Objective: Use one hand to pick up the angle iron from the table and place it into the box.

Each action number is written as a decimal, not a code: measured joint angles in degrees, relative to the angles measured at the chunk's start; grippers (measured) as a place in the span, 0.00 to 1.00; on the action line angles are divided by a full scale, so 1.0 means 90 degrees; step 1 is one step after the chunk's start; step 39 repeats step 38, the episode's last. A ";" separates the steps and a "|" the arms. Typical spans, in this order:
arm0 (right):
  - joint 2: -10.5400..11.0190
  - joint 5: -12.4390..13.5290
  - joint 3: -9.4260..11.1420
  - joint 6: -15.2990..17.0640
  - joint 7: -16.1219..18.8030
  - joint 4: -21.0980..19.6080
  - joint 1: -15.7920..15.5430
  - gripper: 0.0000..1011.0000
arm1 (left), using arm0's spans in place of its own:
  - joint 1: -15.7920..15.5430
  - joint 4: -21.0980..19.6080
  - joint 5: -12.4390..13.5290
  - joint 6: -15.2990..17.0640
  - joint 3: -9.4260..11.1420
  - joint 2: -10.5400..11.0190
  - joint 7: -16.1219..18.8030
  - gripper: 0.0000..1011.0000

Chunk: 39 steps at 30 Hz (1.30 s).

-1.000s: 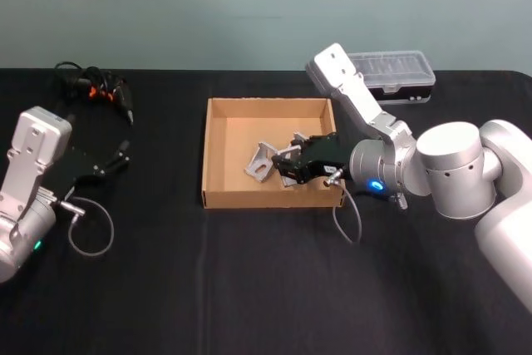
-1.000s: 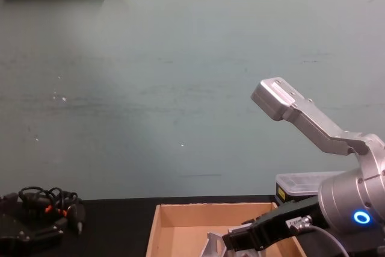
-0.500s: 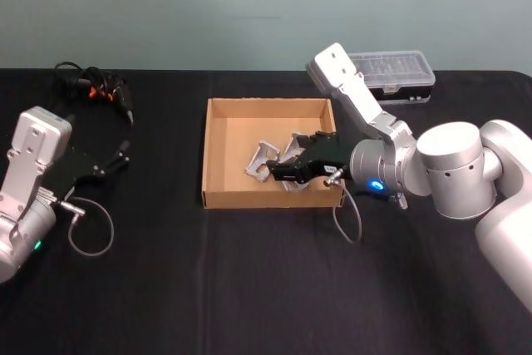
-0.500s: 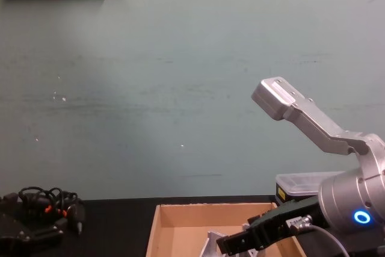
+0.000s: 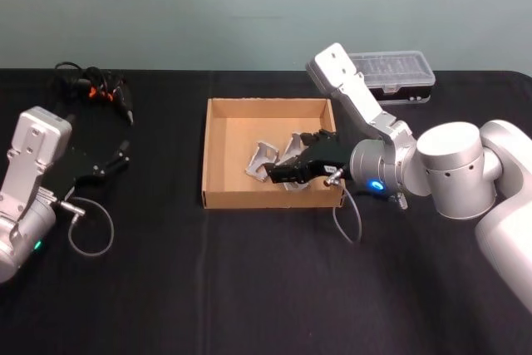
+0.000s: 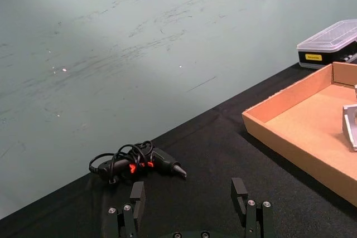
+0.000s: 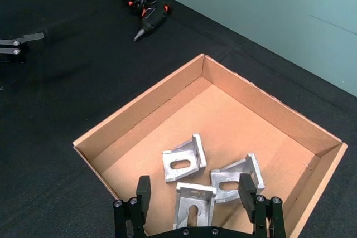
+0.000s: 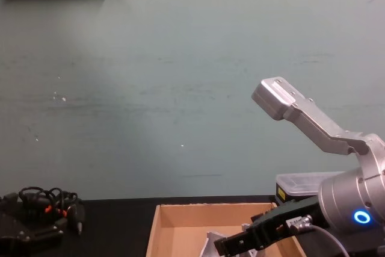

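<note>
Angle irons [image 7: 184,165], three in number, lie loose on the box [image 7: 139,116] floor. Right hand [image 7: 194,193] hovers above them, fingers released. Left hand [image 6: 189,197] rests parked over the desk [image 5: 249,288], fingers released.

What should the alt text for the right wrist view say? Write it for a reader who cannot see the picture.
Three silver angle irons lie inside the tan cardboard box on the black table, with the open right gripper hovering just above the nearest one. A tangled corded tool lies farther off by the wall.
</note>
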 joint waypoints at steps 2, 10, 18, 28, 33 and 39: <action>0.0000 0.0000 0.0000 0.0000 0.0000 0.0000 0.0000 0.99 | 0.0000 0.0000 0.0000 0.0000 0.0000 0.0000 0.0000 1.00; 0.0131 0.0001 0.0304 -0.0276 -0.0198 -0.0556 -0.0482 0.99 | 0.0000 0.0000 0.0000 0.0000 0.0000 0.0000 0.0000 1.00; 0.0284 -0.0010 0.0856 -0.1505 -0.0711 -0.1317 -0.1447 0.99 | 0.0000 0.0000 0.0000 0.0000 0.0000 0.0000 0.0000 1.00; 0.0108 -0.0501 0.1221 -0.3281 -0.1597 -0.1552 -0.2418 0.99 | 0.0000 0.0000 0.0000 -0.0001 0.0001 0.0000 0.0000 1.00; 0.0121 -0.0483 0.1210 -0.3198 -0.1572 -0.1551 -0.2367 0.99 | 0.0000 0.0000 0.0000 0.0000 0.0000 0.0000 0.0000 1.00; 0.0127 -0.0459 0.1200 -0.3148 -0.1535 -0.1549 -0.2342 0.99 | 0.0000 0.0000 0.0001 0.0000 0.0000 0.0000 0.0000 1.00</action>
